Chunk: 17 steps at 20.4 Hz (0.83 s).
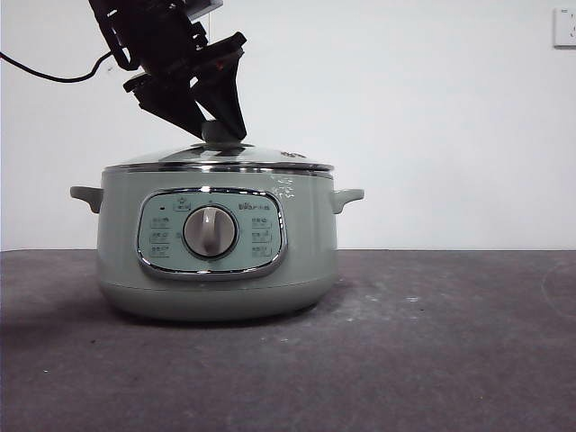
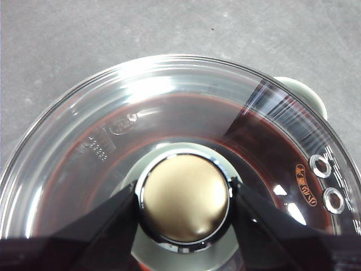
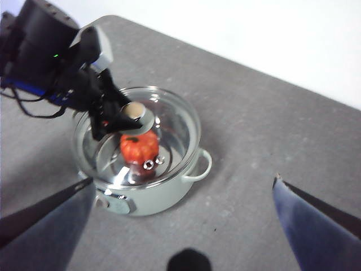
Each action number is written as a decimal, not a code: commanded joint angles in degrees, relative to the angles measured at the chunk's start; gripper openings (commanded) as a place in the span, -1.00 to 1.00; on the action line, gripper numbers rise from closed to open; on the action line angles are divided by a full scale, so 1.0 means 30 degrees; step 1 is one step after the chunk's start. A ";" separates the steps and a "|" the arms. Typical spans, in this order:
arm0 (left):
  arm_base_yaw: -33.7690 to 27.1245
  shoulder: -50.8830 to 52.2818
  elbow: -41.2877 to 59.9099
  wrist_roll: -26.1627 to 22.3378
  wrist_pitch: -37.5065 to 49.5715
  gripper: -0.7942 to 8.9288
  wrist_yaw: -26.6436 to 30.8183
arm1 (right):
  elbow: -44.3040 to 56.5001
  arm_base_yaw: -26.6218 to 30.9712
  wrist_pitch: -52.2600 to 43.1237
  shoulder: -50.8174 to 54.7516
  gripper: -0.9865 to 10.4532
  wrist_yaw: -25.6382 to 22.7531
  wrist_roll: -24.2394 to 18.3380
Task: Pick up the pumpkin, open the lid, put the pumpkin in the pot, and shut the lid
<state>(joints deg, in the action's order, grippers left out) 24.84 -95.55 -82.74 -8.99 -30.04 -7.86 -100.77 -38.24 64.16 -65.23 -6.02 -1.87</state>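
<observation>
The left gripper (image 2: 183,197) grips the lid (image 1: 219,157) knob; the pumpkin (image 3: 139,147) shows blurred through glass in the pot (image 1: 216,252). The right gripper (image 3: 183,186) hangs wide open, empty.

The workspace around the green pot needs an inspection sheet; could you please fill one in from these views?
Surface: grey table, scuffed.
Pot: upright, dial facing the front camera.
Lid: resting on the pot.
Pumpkin: inside the pot, seen through the glass.
Clutter: nothing seen.
Left gripper: jaws closed on the lid's knob.
Right gripper: open, raised away from the pot.
Cables: black cable behind the arm.
Surroundings: white wall, socket.
</observation>
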 commanded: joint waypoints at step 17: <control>-0.0051 0.3927 0.0313 -0.0874 -0.3585 0.22 0.0532 | 0.0000 -0.0029 0.2951 -0.0036 0.27 0.2441 0.0670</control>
<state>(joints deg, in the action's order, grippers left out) 24.80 -83.59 -82.15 -10.96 -41.08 -6.20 -100.77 -38.24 73.32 -65.25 0.93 -0.69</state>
